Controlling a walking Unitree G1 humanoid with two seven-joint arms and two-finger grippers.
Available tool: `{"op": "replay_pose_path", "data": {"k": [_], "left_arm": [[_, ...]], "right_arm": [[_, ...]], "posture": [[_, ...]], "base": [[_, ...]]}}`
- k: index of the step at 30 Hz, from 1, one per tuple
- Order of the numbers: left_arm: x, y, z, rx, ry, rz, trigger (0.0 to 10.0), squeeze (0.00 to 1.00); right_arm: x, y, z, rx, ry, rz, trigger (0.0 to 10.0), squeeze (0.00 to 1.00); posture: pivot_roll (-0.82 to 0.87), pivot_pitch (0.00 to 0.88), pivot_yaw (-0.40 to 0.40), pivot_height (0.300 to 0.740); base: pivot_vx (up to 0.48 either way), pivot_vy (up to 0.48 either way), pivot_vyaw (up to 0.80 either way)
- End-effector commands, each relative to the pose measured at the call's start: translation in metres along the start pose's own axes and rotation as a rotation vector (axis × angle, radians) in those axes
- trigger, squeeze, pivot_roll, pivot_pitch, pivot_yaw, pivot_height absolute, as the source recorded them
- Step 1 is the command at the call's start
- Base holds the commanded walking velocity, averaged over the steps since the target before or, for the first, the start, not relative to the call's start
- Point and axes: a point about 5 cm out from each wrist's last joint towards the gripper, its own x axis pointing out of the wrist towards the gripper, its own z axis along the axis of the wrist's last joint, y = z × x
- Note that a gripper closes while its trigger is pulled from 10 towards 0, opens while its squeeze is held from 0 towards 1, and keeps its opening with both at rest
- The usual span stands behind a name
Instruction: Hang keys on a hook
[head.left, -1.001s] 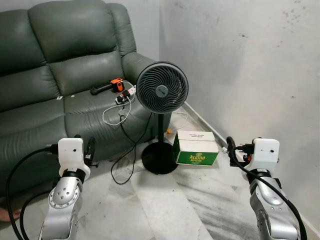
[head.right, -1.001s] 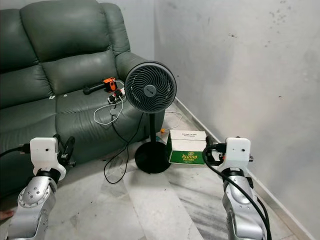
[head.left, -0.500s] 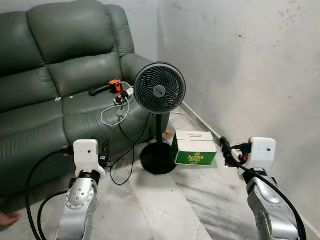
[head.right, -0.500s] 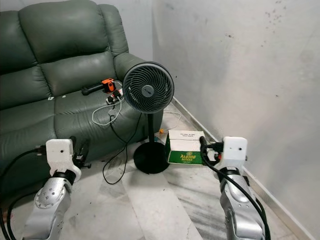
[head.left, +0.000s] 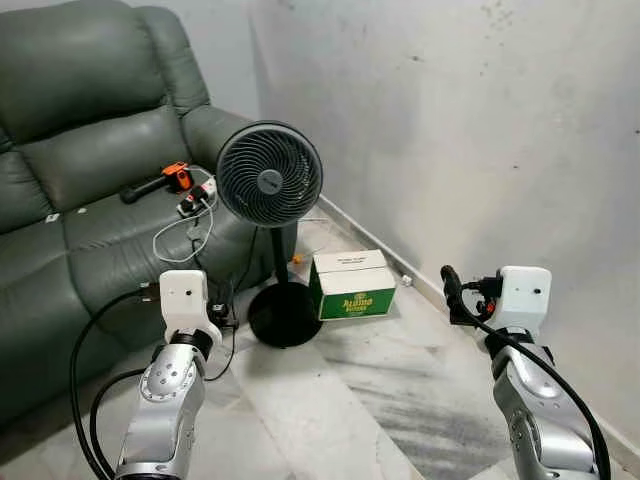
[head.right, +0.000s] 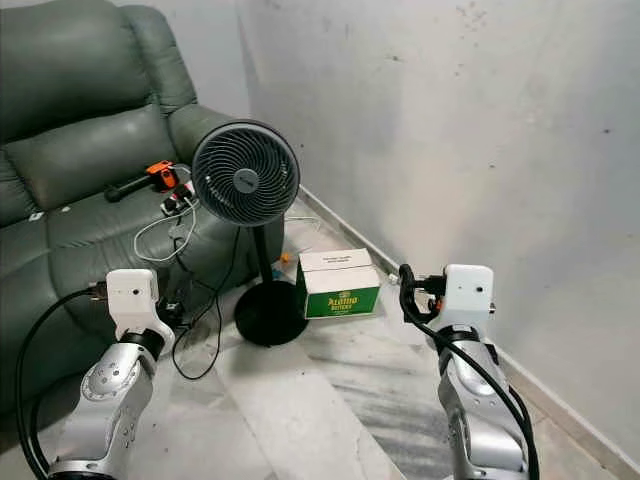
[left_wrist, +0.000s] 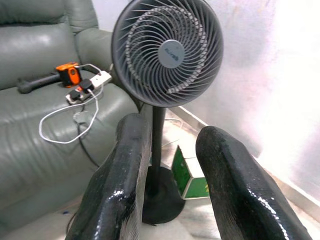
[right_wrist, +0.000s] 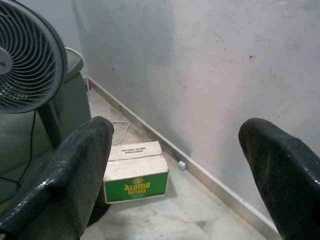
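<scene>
Here, head views: left claw lower left, right claw lower right, both raised; pedestal fan centre, green-and-white box beside its base, sofa upper left. Left wrist view: fingers slightly spread, holding nothing, fan beyond. Right wrist view: fingers spread wide, box between, bare wall behind. Keys, hook: cannot tell where.

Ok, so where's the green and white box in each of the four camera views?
Left eye view: the box sits on the floor right of the fan's base, near the wall.
Right eye view: same spot, the box right of the base.
Left wrist view: a corner of it between the two black fingers.
Right wrist view: low, down and right of the fan.
Shared landmark: the standing fan.
</scene>
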Motion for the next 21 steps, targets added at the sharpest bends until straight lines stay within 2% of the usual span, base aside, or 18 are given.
{"op": "replay_pose_path", "data": {"k": [1,12,16,17,21], "left_arm": [[0.0019,0.0016,0.0008,-0.002,0.009,-0.005,10.0,0.0],[0.0044,0.006,-0.0051,-0.003,0.043,0.031,10.0,0.0],[0.0069,0.0075,-0.0029,-0.027,0.042,0.049,10.0,0.0],[0.0081,0.007,-0.0029,-0.056,0.057,0.065,10.0,0.0],[0.0072,0.0052,-0.0018,-0.058,0.061,0.059,10.0,0.0]], "right_arm": [[0.0008,0.0038,0.0034,-0.009,-0.016,0.009,10.0,0.0],[0.007,0.0052,0.0049,-0.012,-0.028,-0.004,10.0,0.0],[0.0073,0.0067,0.0048,0.006,-0.033,-0.018,10.0,0.0],[0.0078,0.0069,0.005,0.026,-0.036,-0.027,10.0,0.0],[0.0092,0.0062,0.002,0.069,-0.007,-0.041,10.0,0.0]], "posture": [[-0.06,0.0,0.065,0.74],[-0.06,0.0,0.073,0.74],[-0.06,0.0,0.075,0.74],[-0.05,0.0,0.074,0.74],[-0.03,0.0,0.069,0.74]], "base": [[0.0,0.0,-0.8],[0.0,0.0,-0.8],[0.0,0.0,-0.8],[0.0,0.0,-0.8],[0.0,0.0,-0.8]]}}
